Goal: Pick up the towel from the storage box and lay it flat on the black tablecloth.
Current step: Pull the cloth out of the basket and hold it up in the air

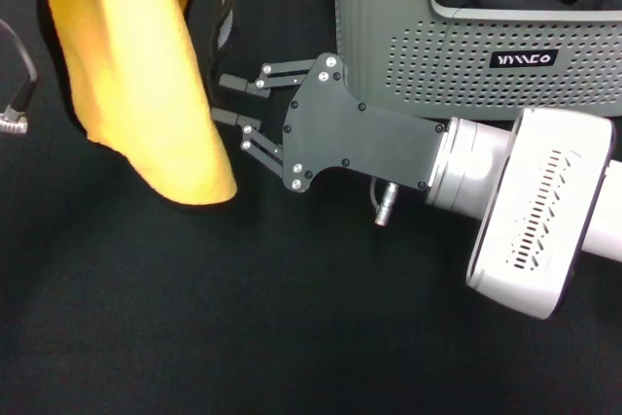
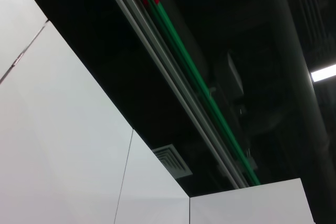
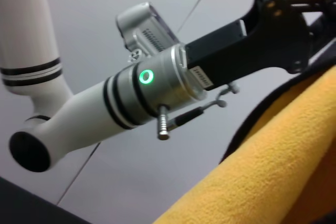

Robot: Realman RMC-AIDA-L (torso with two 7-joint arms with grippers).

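Already out of the box [image 1: 466, 55], the towel [image 1: 146, 85] hangs at ten o'clock in the head view, draped in folds with its lowest corner close over the tablecloth [image 1: 292, 337]. In the right wrist view the left gripper [image 3: 291, 24] sits at the towel's upper edge and appears to be holding it up, though I cannot tell how its fingers stand. The right gripper [image 1: 231, 100] reaches in from four o'clock, high over the cloth, its fingers [image 1: 233, 82] apart, the lower one just touching the towel's hanging edge and nothing clamped. The box stays at one o'clock with other fabric inside. The step in hand looks like the spread: pickup done, laying flat not yet begun. Next the right gripper probably needs to pinch a free edge, so both arms can draw the towel open and lower it.
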